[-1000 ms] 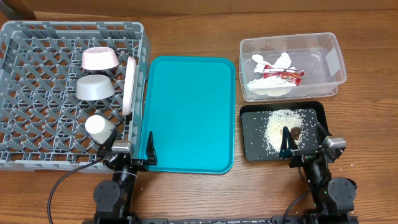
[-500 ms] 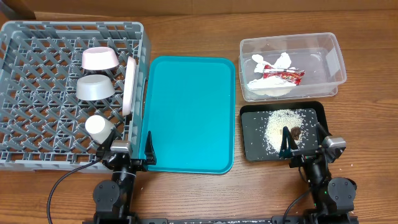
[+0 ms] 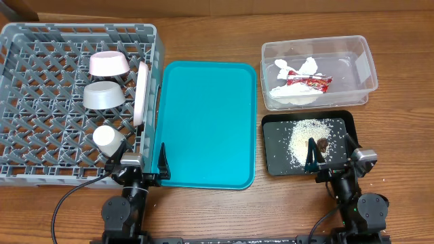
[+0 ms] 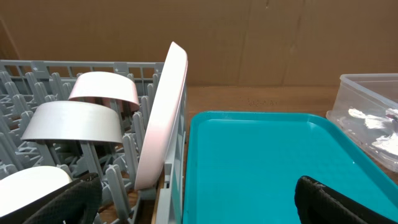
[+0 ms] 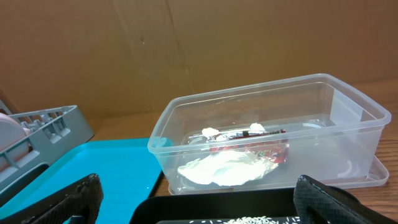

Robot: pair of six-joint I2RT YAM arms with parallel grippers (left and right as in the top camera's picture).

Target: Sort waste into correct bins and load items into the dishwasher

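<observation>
The grey rack [image 3: 41,41] holds the white plate [image 3: 142,93] on edge, the pinkish dish [image 3: 108,64], the grey bowl [image 3: 103,95] and the white cup [image 3: 108,140]. The clear tub [image 3: 363,64] holds the red-and-white wrapper [image 3: 309,82] and the white napkin [image 3: 291,95]. The black tray [image 3: 342,125] holds rice [image 3: 306,135] and a brown lump [image 3: 322,144]. My left gripper [image 3: 140,166] is open and empty at the teal tray's near left corner. My right gripper [image 3: 333,161] is open and empty at the black tray's near edge. No chopsticks are in view.
The teal tray [image 3: 207,122] lies bare between the rack and the bins. A few loose rice grains [image 3: 380,180] lie on the wooden table near the right arm. A cardboard wall stands behind the table.
</observation>
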